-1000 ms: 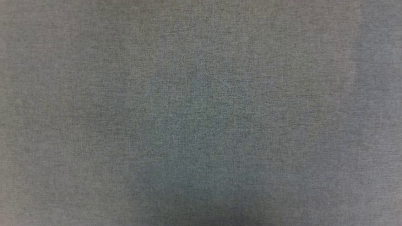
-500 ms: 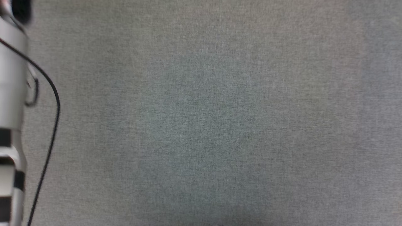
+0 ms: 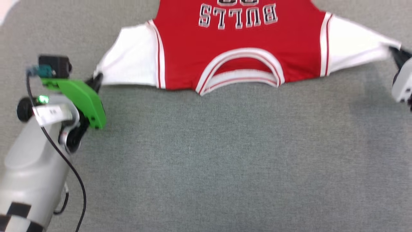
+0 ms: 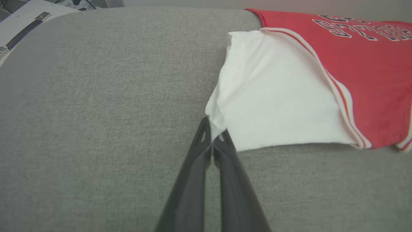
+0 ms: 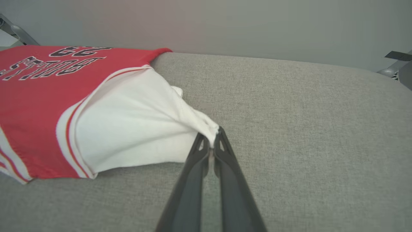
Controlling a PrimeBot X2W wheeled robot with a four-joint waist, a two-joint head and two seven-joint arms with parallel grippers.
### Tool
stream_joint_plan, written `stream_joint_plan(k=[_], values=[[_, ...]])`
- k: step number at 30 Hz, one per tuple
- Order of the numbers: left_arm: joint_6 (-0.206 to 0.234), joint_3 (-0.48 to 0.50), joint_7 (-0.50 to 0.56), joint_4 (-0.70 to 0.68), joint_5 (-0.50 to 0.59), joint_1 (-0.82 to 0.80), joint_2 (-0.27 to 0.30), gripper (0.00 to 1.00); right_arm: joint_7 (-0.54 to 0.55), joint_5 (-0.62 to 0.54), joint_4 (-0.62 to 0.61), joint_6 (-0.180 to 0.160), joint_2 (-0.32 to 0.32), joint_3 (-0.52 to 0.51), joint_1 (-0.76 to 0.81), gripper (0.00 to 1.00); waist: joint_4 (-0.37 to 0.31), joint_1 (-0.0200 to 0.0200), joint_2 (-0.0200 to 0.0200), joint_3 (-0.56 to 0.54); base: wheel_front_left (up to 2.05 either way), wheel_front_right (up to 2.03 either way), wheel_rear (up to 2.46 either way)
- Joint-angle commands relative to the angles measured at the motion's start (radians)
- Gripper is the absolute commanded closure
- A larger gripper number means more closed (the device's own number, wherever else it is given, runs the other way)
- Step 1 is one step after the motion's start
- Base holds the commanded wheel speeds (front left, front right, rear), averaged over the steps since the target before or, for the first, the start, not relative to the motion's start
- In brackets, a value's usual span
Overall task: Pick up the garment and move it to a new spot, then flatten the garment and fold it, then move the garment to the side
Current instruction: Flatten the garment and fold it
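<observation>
- On the grey woven cloth surface (image 3: 225,167), the red short-sleeved jersey T-shirt with white sleeves (image 3: 238,35) lay print up toward that surface's far edge, collar (image 3: 239,53) nearest the robot.
- Left gripper (image 4: 212,137) was pinched shut on the left sleeve's corner (image 4: 219,119); right gripper (image 5: 212,141) was clamped on the right sleeve's tip (image 5: 206,127).
- Flattening likely called for drawing both sleeves apart evenly, low over the surface; uneven tension could skew the collar.
</observation>
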Motion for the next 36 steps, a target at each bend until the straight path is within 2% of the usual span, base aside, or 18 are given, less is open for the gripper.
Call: stream_joint_plan(k=[1, 8, 14, 16, 26, 31, 36], values=[[0.003, -0.002, 0.01, -0.005, -0.01, 0.041, 0.03, 1.0, 0.007, 0.015, -0.007, -0.002, -0.023, 0.0, 0.037, 1.0, -0.011, 0.0001, 0.0119, -0.087, 0.0, 0.0, 0.0], [0.007, -0.033, 0.046, -0.108, -0.021, 0.207, 0.083, 1.0, 0.073, 0.086, -0.069, -0.002, -0.065, 0.026, 0.221, 1.0, -0.023, 0.0001, 0.0119, -0.175, 0.0, 0.0, 0.0], [0.048, -0.065, 0.064, -0.234, -0.009, 0.358, 0.123, 1.0, 0.14, 0.166, -0.149, -0.002, -0.122, 0.009, 0.382, 1.0, -0.021, 0.0001, 0.0119, -0.229, 0.0, 0.0, 0.0], [0.077, -0.056, 0.069, -0.275, -0.026, 0.412, 0.131, 1.0, 0.153, 0.183, -0.169, -0.002, -0.131, -0.012, 0.431, 1.0, -0.022, 0.0001, 0.0119, -0.243, 0.0, 0.0, 0.0], [0.173, -0.058, 0.103, -0.489, -0.074, 0.66, 0.179, 1.0, 0.259, 0.228, -0.283, -0.002, -0.126, -0.102, 0.671, 1.0, -0.024, 0.0001, 0.0119, -0.288, 0.0, 0.0, 0.0], [0.222, -0.054, 0.119, -0.593, -0.092, 0.756, 0.205, 1.0, 0.386, 0.237, -0.328, -0.002, -0.113, -0.154, 0.79, 1.0, -0.023, 0.0001, 0.0119, -0.298, 0.0, 0.0, 0.0], [0.247, -0.066, 0.143, -0.671, -0.113, 0.818, 0.207, 1.0, 0.514, 0.219, -0.362, -0.002, -0.086, -0.22, 0.88, 1.0, -0.019, 0.0001, 0.0119, -0.298, 0.0, 0.0, 0.0]])
